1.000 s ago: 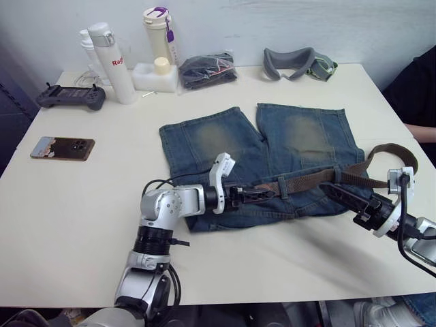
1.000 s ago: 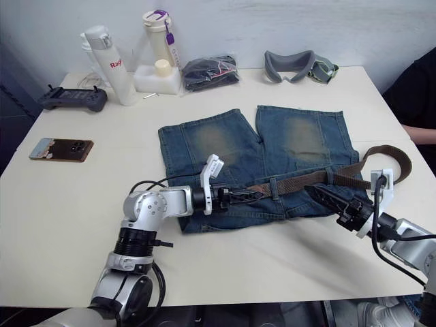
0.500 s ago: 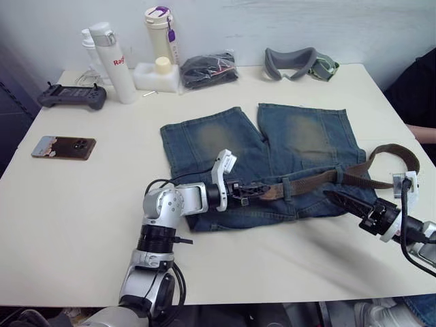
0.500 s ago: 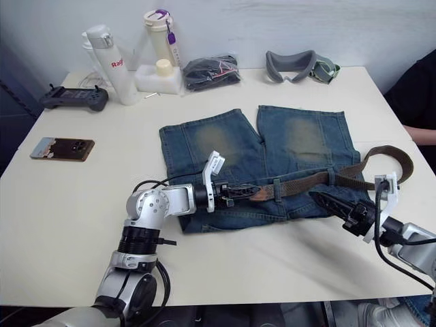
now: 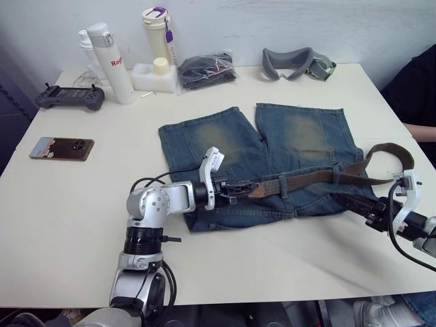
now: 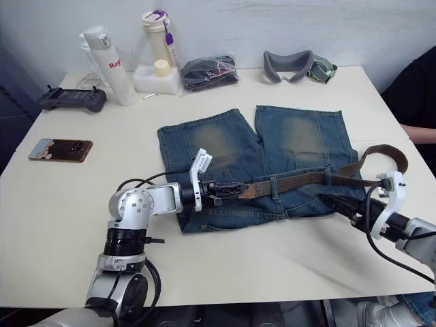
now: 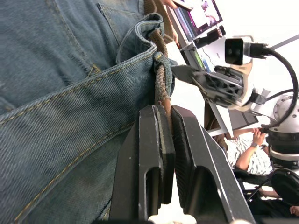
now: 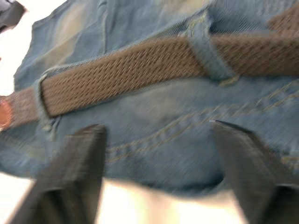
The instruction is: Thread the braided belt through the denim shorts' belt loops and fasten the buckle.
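The denim shorts (image 5: pixel 225 139) lie flat mid-table, waistband toward me. The braided belt (image 5: pixel 310 180) runs along the waistband under two belt loops (image 5: pixel 281 185) and curls into an arc off the shorts' right side (image 5: pixel 398 151). My left gripper (image 5: pixel 238 188) is shut on the belt's brown leather tip; in the left wrist view the tip sits pinched between the fingers (image 7: pixel 154 130). My right gripper (image 5: pixel 347 203) hovers open at the waistband's right end, just in front of the belt (image 8: pixel 121 70), nothing between its fingers (image 8: pixel 84 149). I cannot make out the buckle.
Along the table's far edge stand bottles (image 5: pixel 109 61), a black controller (image 5: pixel 68 97), a black bundled cloth (image 5: pixel 204 69) and a grey headset (image 5: pixel 296 63). A phone (image 5: pixel 61 148) lies at the left. A person's dark sleeve (image 5: pixel 415 88) shows at the right edge.
My left gripper shut on the belt's tip. My right gripper drew back to the right and its fingers came closer together.
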You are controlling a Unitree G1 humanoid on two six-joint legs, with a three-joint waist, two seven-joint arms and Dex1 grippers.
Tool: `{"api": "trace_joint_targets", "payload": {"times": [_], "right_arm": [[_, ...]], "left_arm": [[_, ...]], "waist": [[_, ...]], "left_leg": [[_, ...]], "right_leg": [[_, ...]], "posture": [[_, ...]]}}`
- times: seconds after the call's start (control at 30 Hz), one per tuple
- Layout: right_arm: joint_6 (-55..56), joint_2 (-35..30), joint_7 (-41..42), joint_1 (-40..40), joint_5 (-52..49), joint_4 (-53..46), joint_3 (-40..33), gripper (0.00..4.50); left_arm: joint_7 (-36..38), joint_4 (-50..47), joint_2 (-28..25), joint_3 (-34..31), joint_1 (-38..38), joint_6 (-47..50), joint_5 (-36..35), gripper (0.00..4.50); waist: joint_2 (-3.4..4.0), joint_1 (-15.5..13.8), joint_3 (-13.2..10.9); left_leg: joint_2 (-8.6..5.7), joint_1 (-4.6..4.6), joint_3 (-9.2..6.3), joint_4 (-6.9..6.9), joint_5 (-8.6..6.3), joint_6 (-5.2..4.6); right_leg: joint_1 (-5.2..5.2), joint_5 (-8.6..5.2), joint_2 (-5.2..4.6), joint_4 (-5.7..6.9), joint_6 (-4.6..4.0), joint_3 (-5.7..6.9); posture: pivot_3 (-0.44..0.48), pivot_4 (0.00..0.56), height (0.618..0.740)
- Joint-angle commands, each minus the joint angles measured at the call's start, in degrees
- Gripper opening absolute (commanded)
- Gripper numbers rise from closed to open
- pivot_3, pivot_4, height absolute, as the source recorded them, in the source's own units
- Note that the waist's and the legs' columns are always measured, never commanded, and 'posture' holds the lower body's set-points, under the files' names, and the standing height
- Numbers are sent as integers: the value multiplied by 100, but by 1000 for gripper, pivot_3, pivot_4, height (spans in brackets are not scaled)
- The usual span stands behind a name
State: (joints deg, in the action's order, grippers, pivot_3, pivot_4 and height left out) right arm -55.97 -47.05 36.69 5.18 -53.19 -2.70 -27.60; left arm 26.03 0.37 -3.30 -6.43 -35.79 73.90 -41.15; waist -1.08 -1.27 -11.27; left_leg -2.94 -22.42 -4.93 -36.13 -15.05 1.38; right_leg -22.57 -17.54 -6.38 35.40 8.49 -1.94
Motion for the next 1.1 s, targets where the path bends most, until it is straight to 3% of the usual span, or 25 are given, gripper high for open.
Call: {"api": "trace_joint_targets", "payload": {"times": [0.03,0.13,0.17,0.43,0.73,0.77,0.83,0.93,0.97,1.03,1.07,1.1], "right_arm": [[347,-70,-44,61,644,108,406,1609],[541,31,-222,215,1208,449,813,154],[602,50,-241,250,1339,543,897,42],[888,118,-77,408,1796,1104,1205,42],[1032,245,191,474,1822,1020,1192,42],[1190,277,249,468,1823,938,1149,0],[1435,272,374,447,1806,721,1035,0],[1529,72,608,351,1748,401,857,0],[1486,-1,663,343,1703,326,781,517],[1234,-263,1050,251,1460,6,706,969],[1252,-411,1245,180,1476,-167,737,1427],[1374,-605,1480,73,1575,-382,822,1973]], "left_arm": [[-7,-255,-69,-136,-53,2,-188,0],[67,-263,-442,-320,-63,60,-224,0],[81,-264,-555,-353,-57,78,-240,0],[553,-577,-1900,-577,378,266,-430,0],[384,-280,-1976,-513,519,-115,-183,0],[385,-197,-1966,-473,507,-205,-132,671],[404,-92,-1897,-534,450,-254,-203,1213],[580,-145,-2046,-578,420,-216,-325,2612],[675,-167,-2159,-572,425,-217,-334,3170],[938,-203,-2439,-552,432,-296,-331,3977],[1069,-214,-2564,-545,430,-351,-334,4431],[1278,-293,-2724,-523,446,-422,-375,4500]], "waist": [[0,-2,0],[1,29,0],[0,57,0],[-29,131,14],[-63,125,34],[-62,131,34],[-62,137,34],[-54,135,29],[-50,134,27],[-23,137,11],[-14,137,5],[-6,134,1]], "left_leg": [[0,0,0,1,0,0],[1,0,1,3,1,3],[1,2,3,4,1,3],[1,20,0,-1,-1,-3],[9,23,-37,3,-1,-5],[9,23,-42,6,-2,-6],[10,23,-43,10,-3,-6],[10,4,-40,12,-2,-5],[10,1,-41,15,-2,-4],[11,0,-39,19,0,-2],[11,-4,-39,20,-1,-2],[11,-4,-38,22,-1,-2]], "right_leg": [[0,0,0,0,0,0],[-1,0,0,-1,0,0],[-1,0,0,0,0,-1],[20,11,-2,-1,-2,-2],[47,36,2,-55,-9,13],[46,37,2,-58,-9,13],[44,37,2,-60,-9,12],[14,37,1,-51,-8,6],[8,37,2,-49,-8,7],[3,36,2,-48,-9,6],[-2,35,2,-47,-11,6],[-2,34,2,-47,-12,6]], "posture": [[0,150,740],[0,150,740],[0,150,740],[0,150,740],[0,150,740],[0,150,740],[0,150,740],[0,150,740],[0,150,740],[0,150,740],[0,150,740],[0,150,740]]}}
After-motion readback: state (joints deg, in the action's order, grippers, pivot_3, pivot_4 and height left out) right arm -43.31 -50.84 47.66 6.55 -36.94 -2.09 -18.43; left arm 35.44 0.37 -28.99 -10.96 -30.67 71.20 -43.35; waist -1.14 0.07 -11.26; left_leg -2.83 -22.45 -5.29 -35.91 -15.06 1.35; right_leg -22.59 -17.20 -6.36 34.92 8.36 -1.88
